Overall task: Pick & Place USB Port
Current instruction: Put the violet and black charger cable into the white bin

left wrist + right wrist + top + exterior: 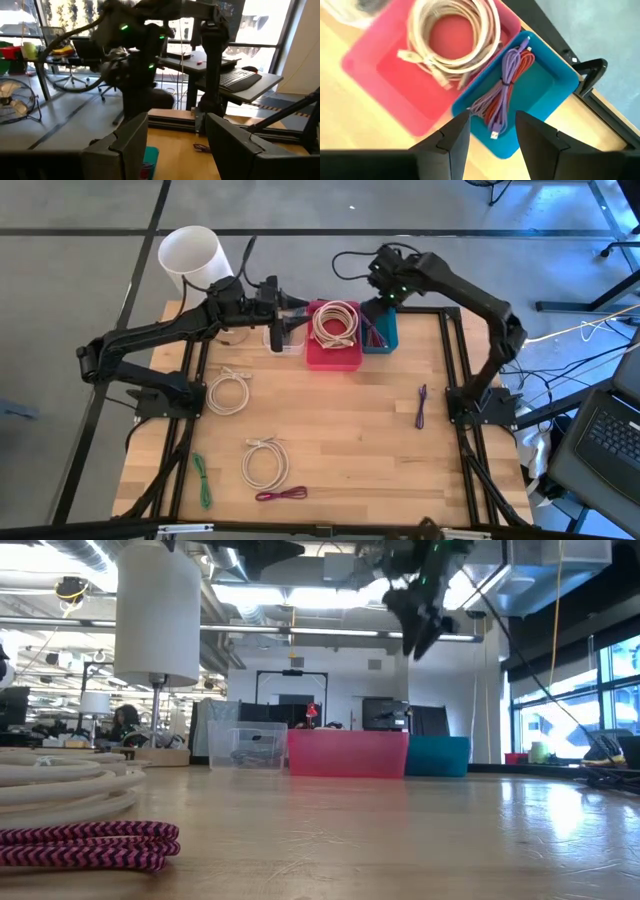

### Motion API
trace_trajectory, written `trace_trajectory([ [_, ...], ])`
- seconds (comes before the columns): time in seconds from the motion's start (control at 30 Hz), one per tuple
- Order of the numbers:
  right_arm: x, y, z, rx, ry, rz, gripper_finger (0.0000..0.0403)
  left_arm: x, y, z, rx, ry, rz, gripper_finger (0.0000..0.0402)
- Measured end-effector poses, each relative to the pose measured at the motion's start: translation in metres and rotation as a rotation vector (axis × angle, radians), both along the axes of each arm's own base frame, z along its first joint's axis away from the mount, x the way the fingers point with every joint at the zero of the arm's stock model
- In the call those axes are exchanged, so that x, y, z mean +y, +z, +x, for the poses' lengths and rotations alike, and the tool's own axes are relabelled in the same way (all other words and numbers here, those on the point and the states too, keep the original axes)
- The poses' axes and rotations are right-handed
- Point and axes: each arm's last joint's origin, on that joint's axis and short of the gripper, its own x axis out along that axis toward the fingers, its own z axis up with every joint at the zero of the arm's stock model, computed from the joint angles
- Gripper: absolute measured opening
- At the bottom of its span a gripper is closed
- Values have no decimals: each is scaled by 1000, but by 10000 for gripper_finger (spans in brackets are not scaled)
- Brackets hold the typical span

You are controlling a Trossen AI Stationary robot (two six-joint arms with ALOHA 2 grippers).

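My right gripper point(492, 132) hangs over blue bin point(555, 85), fingers apart, holds nothing. In blue bin: purple cable point(502, 92) and red cable point(517, 70), bundled together. Beside it, touching, pink bin point(333, 352) holds coiled white cable point(336, 322). Farther, clear bin point(288, 340); my left gripper point(283, 308) above it, fingers apart, empty.

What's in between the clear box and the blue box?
The pink bin, holding a coiled white cable, sits between the clear box and blue bin; the high view shows it.
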Motion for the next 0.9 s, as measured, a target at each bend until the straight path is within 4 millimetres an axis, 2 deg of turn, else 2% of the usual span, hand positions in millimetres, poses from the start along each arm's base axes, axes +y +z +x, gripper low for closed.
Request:
trace_trajectory([
  [0.13, 27, 18, -3, -16, -7, -54, 160, 0, 0, 0, 0, 0, 5, 192],
  [0.27, 50, 26, -2, -11, 3, -71, 160, 0, 0, 0, 1, -1, 7, 192],
  [0.53, 90, 24, 1, 108, 3, -90, 160, 0, -1, 0, 8, -1, 3, 191],
  [0.9, 151, 22, 5, 180, 7, -133, 160, 0, -6, 0, 54, -1, -18, 187],
])
